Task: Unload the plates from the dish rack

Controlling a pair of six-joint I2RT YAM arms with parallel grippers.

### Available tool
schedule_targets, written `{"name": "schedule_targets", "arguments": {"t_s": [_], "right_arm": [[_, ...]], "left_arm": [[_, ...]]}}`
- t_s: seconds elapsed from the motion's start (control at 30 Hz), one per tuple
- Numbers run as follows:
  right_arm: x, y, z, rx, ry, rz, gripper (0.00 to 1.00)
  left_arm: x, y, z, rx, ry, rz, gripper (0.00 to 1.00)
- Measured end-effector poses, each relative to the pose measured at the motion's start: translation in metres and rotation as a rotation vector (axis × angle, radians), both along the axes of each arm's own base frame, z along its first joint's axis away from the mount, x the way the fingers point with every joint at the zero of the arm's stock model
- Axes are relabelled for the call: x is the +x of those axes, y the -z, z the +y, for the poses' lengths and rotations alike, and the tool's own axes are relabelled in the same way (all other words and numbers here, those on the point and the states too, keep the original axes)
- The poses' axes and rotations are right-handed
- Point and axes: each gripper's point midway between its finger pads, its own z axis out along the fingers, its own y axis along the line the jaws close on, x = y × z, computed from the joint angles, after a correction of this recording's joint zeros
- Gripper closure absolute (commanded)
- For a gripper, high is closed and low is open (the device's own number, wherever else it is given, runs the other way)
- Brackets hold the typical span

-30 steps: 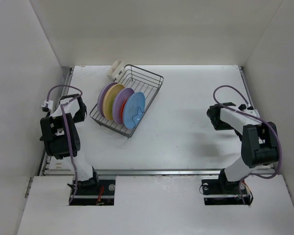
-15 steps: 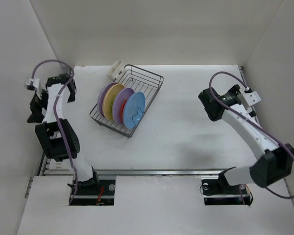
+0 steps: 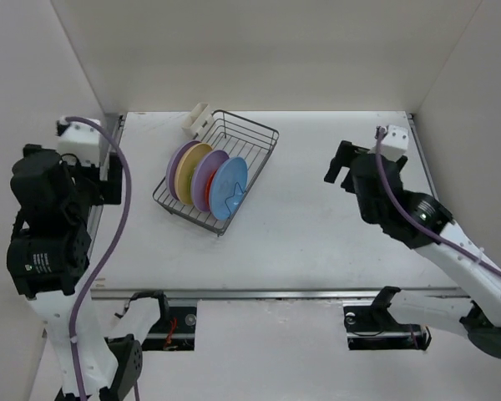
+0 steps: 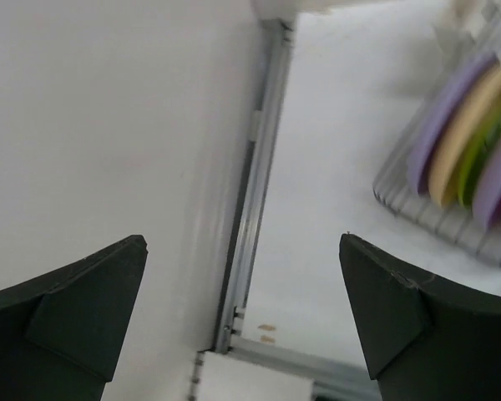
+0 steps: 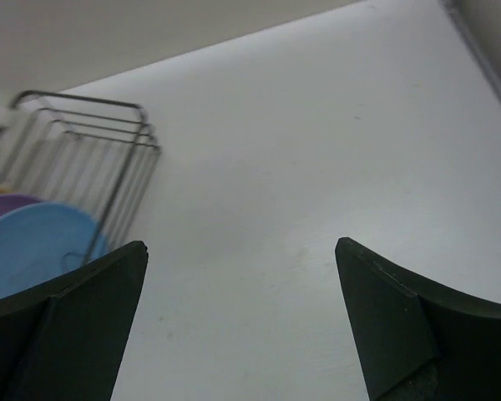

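Observation:
The dark wire dish rack (image 3: pixel 255 138) sits at the table's back left. The plates stand upright in it: a lavender one (image 3: pixel 179 163), a tan-yellow one (image 3: pixel 194 163), a green one, a second lavender one (image 3: pixel 209 171), a red one and a light blue one (image 3: pixel 230 188) in front. My left gripper (image 3: pixel 111 180) is open and empty, raised over the table's left edge, well left of the rack. In the left wrist view (image 4: pixel 242 242) the plates (image 4: pixel 468 138) and the rack (image 4: pixel 438 215) show blurred at the upper right. My right gripper (image 3: pixel 338 165) is open and empty, right of the rack. In the right wrist view (image 5: pixel 241 244) it faces bare table, with the rack (image 5: pixel 125 154) and the blue plate (image 5: pixel 33 246) at the left edge.
A cream plastic holder (image 3: pixel 199 119) hangs on the rack's far left corner. A metal rail (image 4: pixel 252 209) runs along the table's left edge beside the white side wall (image 4: pixel 108 125). White walls close in the table on three sides.
Both arms have lifted up and out from their folded poses. The left gripper swung toward the table's left edge; the right gripper now points over the bare table right of the rack. The plates have not moved.

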Motion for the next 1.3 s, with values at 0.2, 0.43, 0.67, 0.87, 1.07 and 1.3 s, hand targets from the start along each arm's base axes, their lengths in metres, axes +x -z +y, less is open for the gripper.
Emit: {"name": "schedule_targets", "arguments": {"t_s": [0.2,0.43,0.67,0.87,1.07,1.3], "right_arm": [[-0.032,-0.057,0.034,0.215,-0.392,-0.212,0.00],[-0.040,-0.074,0.065,0.254,-0.579,-0.269,0.00],[-0.025,0.014,0.103,0.198,-0.646,-0.069,0.01],[-0.014,0.041,0.114,0.195,-0.620,-0.001,0.07],[-0.009,0.052,0.116,0.224,-0.593,-0.009,0.10],[-0.009,0.079,0.116,0.211,-0.582,0.039,0.11]], "left_arm": [[0.009,0.043,-0.025,0.078,0.254,0.219,0.01],[0.035,0.098,-0.073,-0.088,0.555,0.432,0.01],[0.114,0.091,-0.155,-0.162,0.747,0.513,0.14],[0.144,0.172,-0.244,0.052,0.812,0.721,0.43],[0.155,0.192,-0.245,0.128,0.713,0.730,0.45],[0.177,0.220,-0.243,0.164,0.627,0.763,0.50]]}}
